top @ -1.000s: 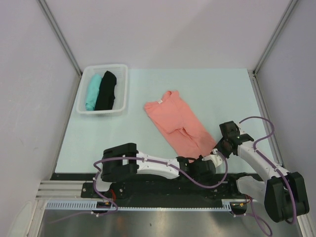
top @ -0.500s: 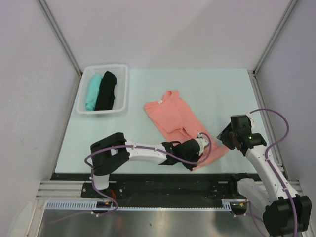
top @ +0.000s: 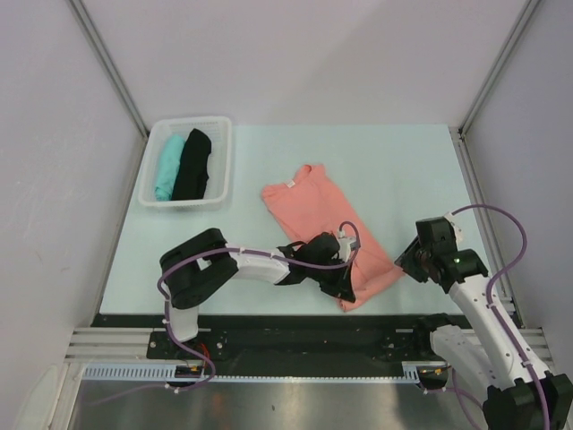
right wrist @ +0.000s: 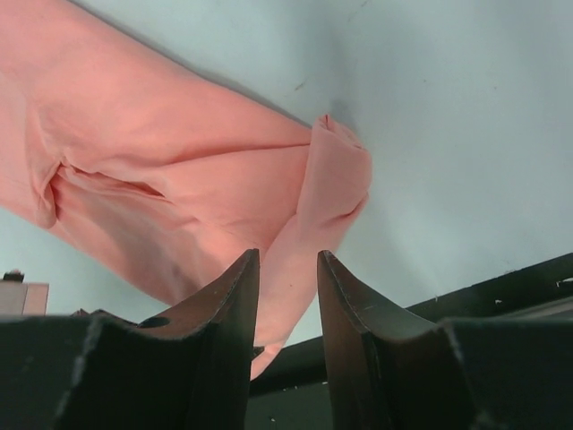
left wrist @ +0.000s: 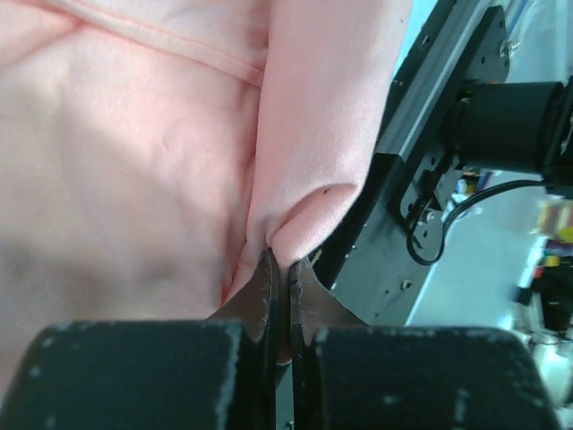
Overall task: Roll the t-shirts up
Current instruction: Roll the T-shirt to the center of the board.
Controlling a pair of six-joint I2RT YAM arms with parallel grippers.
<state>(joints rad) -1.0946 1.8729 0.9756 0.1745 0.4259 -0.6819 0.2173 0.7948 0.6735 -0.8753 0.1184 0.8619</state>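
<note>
Cloth bunches between the jaws of the left gripper (left wrist: 279, 262), which are pressed together on a raised fold of the salmon-pink t-shirt (left wrist: 134, 179); in the wrist view we see the fabric puckered right at the fingertips and draping away on both sides. The jaws of the right gripper (right wrist: 286, 258) stand spread with nothing between them, held above the shirt's near right corner, where the hem is doubled back into a small flap. From overhead we see the left arm reaching across from the left to the shirt's near end, and the right gripper just beside the shirt's right edge. The shirt lies folded narrow and slanted across the pale green table (top: 403, 161), its white neck label (top: 289, 185) toward the far left and its hem toward the near right, close to the table's front edge. Well apart, at the far left of the table, a clear plastic basket (top: 224, 161) holds a teal t-shirt (top: 166, 167) and a black t-shirt (top: 192, 165), rolled and lying side by side.
</note>
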